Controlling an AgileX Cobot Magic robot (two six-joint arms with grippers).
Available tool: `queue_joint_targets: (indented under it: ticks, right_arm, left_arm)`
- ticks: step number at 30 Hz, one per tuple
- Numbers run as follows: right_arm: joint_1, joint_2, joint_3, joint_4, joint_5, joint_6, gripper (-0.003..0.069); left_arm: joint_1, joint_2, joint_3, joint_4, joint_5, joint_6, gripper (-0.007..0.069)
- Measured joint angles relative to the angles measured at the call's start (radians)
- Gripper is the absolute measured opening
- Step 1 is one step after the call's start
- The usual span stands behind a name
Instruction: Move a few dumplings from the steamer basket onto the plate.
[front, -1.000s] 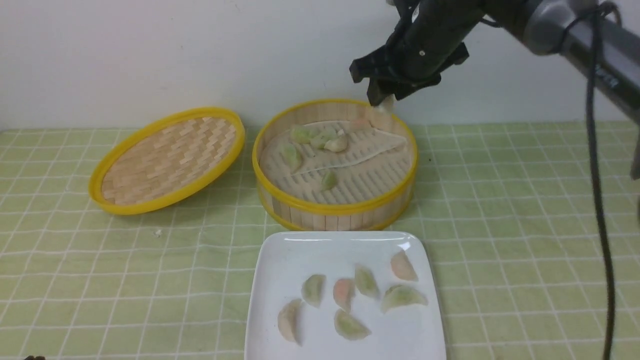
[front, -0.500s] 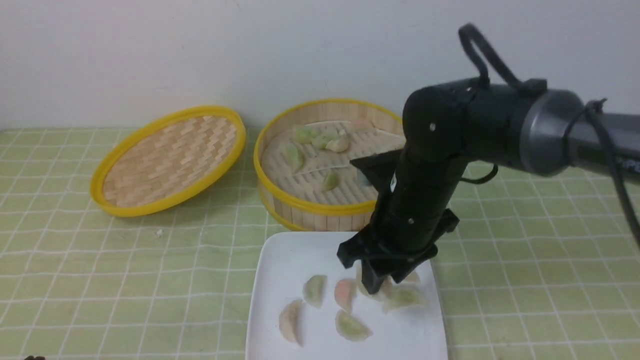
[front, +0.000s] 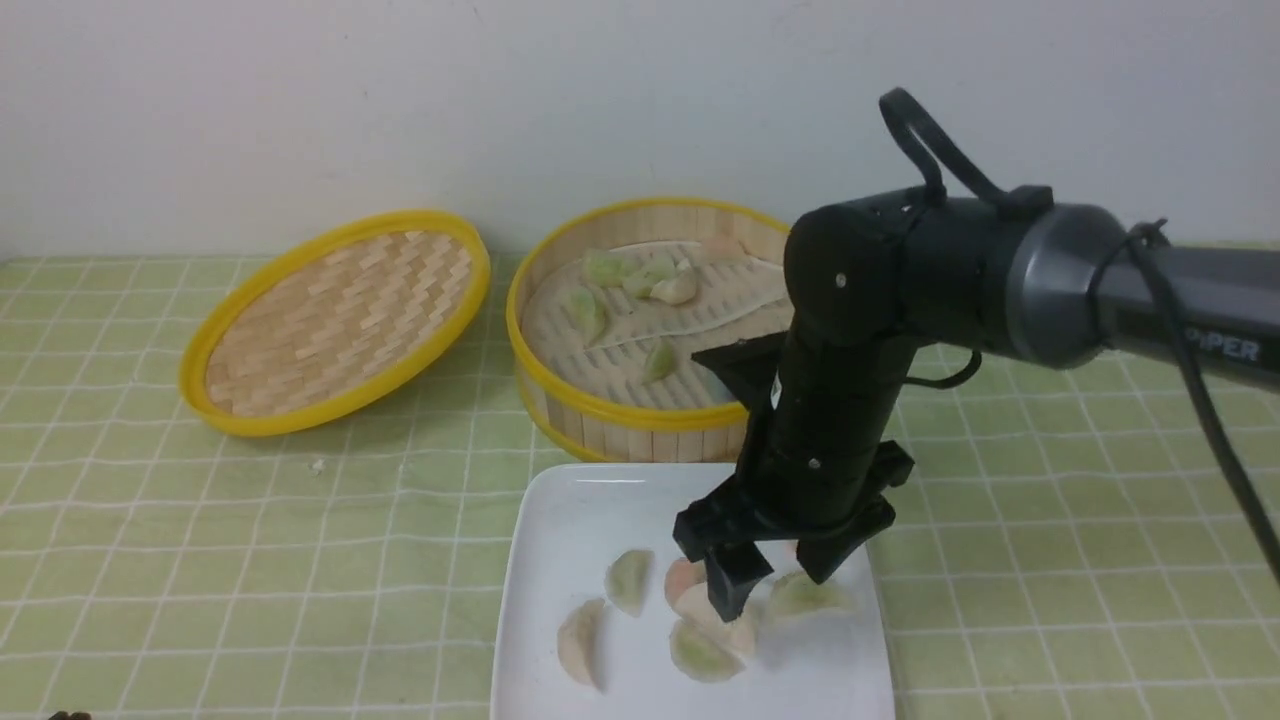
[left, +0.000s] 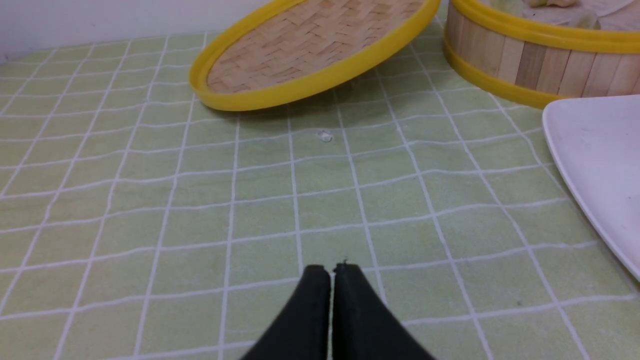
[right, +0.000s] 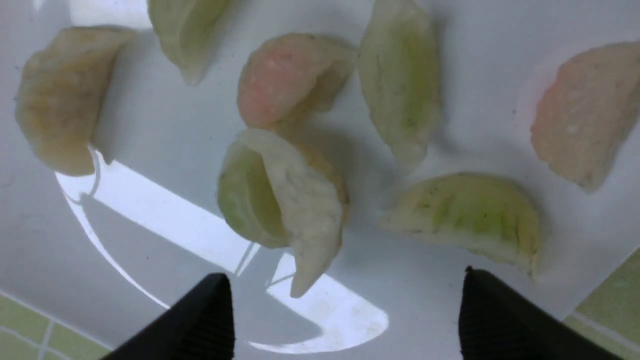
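The steamer basket (front: 600, 405) stands at the back with several dumplings (front: 605, 268) on its pale liner. The white plate (front: 570, 520) lies in front of it and holds several dumplings. My right gripper (front: 780, 580) hangs low over the plate, open and empty. In the right wrist view, a beige dumpling (right: 305, 200) lies between its spread fingertips (right: 220, 300), leaning on a green one (right: 240, 195). Pink (right: 280, 80) and green (right: 470, 215) dumplings lie around it. My left gripper (left: 331, 267) is shut and empty, low over the tablecloth left of the plate (left: 600, 150).
The shallow woven lid (front: 335, 320) lies tilted left of the basket; it also shows in the left wrist view (left: 310, 55). A small crumb (left: 325, 135) lies on the green checked cloth in front of the lid. A pale wall stands close behind the basket.
My right gripper came from above the basket's far rim down to the plate with a dumpling. Its jaws have opened, and the beige dumpling now lies on the plate.
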Motion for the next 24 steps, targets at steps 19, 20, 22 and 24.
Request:
queue_joint_targets:
  ticks: [19,20,22,24]
  right_arm:
    - [0.000,-0.991,0.156,-0.262,-0.138,0.171,-0.0013]
    - [0.000,-1.030,0.185,-0.267,-0.167,0.178,-0.0013]
    - [0.000,-1.157,0.293,-0.279,-0.274,0.202,-0.0015]
    - [0.000,-1.273,0.417,-0.281,-0.371,0.214,-0.0015]
  left_arm:
    - [0.000,0.000,0.000,0.000,0.000,0.000,-0.0006]
    - [0.000,0.000,0.000,0.000,0.000,0.000,-0.0006]
    - [0.000,0.000,0.000,0.000,0.000,0.000,-0.0006]
    - [0.000,0.000,0.000,0.000,0.000,0.000,-0.0006]
